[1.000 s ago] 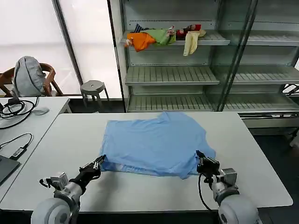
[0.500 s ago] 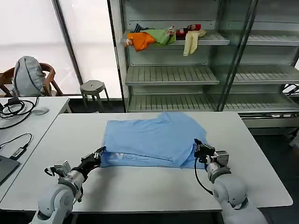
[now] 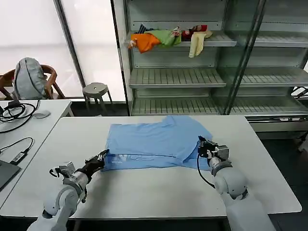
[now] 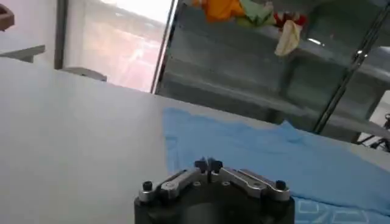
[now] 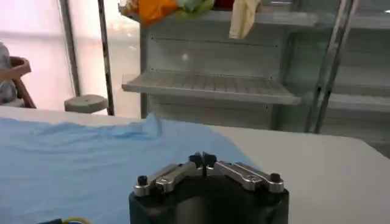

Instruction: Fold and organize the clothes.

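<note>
The light blue T-shirt [image 3: 154,139] lies on the white table [image 3: 159,192] with its near part doubled over, and white lettering [image 3: 132,158] shows along the near fold. My left gripper [image 3: 104,154] is shut at the shirt's near left corner, pinching the cloth. At the shirt's right edge my right gripper [image 3: 200,142] is shut on the cloth too. The left wrist view has the shut left gripper [image 4: 208,164] with the T-shirt [image 4: 274,152] spread beyond it. In the right wrist view the T-shirt [image 5: 73,158] lies past the shut right gripper [image 5: 202,159].
A metal shelf unit [image 3: 178,77] stands behind the table, with a heap of orange, green, red and cream garments [image 3: 166,37] on its top shelf. A grey stool [image 3: 95,89] is beside it. A side table with cables [image 3: 21,118] is at the left.
Both grippers have moved away from me across the table, carrying the shirt's near hem over the rest. The fold has deepened and the white lettering now shows.
</note>
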Robot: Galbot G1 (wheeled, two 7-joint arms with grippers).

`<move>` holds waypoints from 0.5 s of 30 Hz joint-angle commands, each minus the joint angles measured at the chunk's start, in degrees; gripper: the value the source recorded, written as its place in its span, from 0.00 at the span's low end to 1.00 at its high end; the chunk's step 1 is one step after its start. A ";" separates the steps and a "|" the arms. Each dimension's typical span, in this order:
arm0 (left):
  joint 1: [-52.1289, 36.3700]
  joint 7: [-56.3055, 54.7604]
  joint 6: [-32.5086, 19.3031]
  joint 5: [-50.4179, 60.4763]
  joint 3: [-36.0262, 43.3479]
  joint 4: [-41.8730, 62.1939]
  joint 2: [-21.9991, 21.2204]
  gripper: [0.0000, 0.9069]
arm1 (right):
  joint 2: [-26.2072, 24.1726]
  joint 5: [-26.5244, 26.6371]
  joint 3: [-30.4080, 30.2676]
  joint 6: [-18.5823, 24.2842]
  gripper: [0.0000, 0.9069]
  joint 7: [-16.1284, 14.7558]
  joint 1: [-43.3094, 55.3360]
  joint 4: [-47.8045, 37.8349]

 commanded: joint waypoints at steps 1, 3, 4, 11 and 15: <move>-1.72 1.13 -0.72 1.21 1.07 2.43 0.37 0.01 | 0.07 -1.51 -1.62 0.20 0.00 -0.71 1.61 -2.39; -1.77 0.86 -0.96 2.17 1.17 2.70 0.19 1.00 | 0.17 -3.12 -2.17 -0.19 0.00 -1.01 1.61 -2.97; -1.86 0.91 -1.31 2.29 1.12 3.01 0.06 1.00 | 0.25 -4.08 -2.29 -0.16 0.80 -1.15 1.68 -3.31; -1.55 1.25 -2.83 2.28 -0.20 2.47 0.66 1.00 | 1.68 -6.10 -2.34 4.01 1.00 0.38 4.72 -8.51; -1.48 1.23 -3.32 2.11 -1.18 2.14 1.61 1.00 | 1.90 -5.91 -1.52 5.46 1.00 1.17 5.87 -9.06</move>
